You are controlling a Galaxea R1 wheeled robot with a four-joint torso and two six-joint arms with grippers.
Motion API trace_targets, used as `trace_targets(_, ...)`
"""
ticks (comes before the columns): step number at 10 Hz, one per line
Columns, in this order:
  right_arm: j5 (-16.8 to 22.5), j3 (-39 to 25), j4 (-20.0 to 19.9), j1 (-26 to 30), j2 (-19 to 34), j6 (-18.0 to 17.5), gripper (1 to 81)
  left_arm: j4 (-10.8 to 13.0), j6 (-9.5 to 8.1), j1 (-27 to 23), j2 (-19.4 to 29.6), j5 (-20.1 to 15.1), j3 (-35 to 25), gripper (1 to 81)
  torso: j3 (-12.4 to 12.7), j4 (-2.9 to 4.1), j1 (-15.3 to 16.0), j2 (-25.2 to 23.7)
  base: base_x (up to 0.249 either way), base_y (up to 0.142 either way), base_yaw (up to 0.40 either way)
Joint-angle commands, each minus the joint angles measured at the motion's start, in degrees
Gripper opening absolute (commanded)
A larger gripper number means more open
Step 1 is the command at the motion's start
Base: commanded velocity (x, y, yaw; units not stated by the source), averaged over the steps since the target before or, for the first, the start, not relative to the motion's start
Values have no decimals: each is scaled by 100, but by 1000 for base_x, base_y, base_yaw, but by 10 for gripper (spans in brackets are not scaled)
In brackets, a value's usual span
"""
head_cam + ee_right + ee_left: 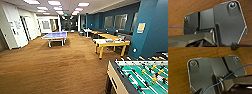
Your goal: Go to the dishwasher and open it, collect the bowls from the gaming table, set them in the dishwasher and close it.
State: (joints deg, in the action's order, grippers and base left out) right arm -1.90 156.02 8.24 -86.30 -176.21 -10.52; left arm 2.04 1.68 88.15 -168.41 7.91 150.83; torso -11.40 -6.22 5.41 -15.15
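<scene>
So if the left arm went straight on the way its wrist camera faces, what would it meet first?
Most likely the brown carpeted floor, which lies beyond the robot's own dark plate in the left wrist view. Depth is unclear, and nothing else shows in that line.

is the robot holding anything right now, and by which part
It cannot be told: both wrist views look down past the robot's own dark plate onto brown carpet, and no bowl appears there.
</scene>
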Motion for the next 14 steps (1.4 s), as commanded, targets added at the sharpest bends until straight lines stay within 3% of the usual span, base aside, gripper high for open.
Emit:
trace_targets(1, 225, -11, 55, 389, -30, 6, 811, -19, 34, -338, 53, -229, 8, 811, 0, 0, 0, 0, 152, 0, 0)
trace_targets(14, 208, -37, 46, 363, -30, -20, 811, -10, 60, -338, -61, -194, 8, 811, -2, 0, 0, 0, 156, 0, 0)
